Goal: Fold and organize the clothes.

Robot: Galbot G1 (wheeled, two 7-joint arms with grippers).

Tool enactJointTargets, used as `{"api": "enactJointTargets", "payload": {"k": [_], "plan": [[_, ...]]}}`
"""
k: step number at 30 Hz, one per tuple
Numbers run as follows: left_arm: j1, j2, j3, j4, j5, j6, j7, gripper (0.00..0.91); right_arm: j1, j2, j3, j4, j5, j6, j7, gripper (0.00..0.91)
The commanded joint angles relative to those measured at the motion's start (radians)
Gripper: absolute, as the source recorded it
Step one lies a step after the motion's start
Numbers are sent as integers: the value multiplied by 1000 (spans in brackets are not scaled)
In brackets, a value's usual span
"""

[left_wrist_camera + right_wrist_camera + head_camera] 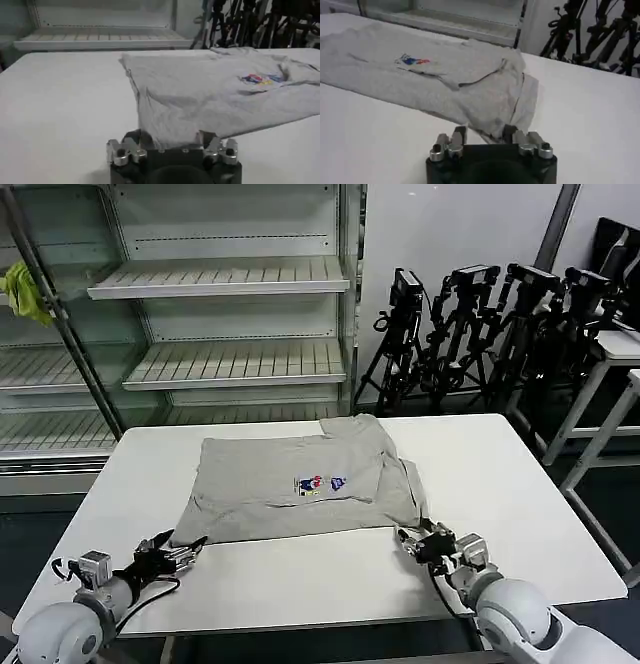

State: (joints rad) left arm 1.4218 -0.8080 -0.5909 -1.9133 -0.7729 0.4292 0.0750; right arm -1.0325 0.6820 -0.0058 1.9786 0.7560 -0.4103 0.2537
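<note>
The clothes are one light grey T-shirt (300,474), spread on the white table (490,494) with a small coloured print (320,483) facing up. Its right side is folded over and rumpled. My left gripper (185,552) is at the shirt's near left corner. In the left wrist view the T-shirt (210,95) hem runs between the wide-apart fingers of the left gripper (170,134), which is open. My right gripper (408,539) sits at the near right corner. There the bunched T-shirt (420,75) edge lies between the fingers of the right gripper (484,131), which is shut.
Metal shelving (220,279) stands behind the table, with a yellow-green cloth (22,289) hanging at the far left. Black tripods (480,324) crowd the back right beside another white table (620,344). Bare tabletop lies in front of the shirt and to its right.
</note>
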Motion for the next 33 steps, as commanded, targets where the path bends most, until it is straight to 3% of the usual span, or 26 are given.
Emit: {"api": "enactJointTargets", "payload": {"k": [1,14,24,33], "plan": [[16,-5,-2,-1,11,-6,4,171,-17,13,-1,-5,-15,4,-2,0],[50,-1,-25,-13,28,-19,10,71,-15,-3,4,-1,-21,16,-11,0],[89,13,-49,-33,33,-26,14,71,-27,-46,23,32,-6,15,-13,0],[278,77,-185,-144,11,-23,12,71,-120,-241,83,179,59,15,10,0]]}}
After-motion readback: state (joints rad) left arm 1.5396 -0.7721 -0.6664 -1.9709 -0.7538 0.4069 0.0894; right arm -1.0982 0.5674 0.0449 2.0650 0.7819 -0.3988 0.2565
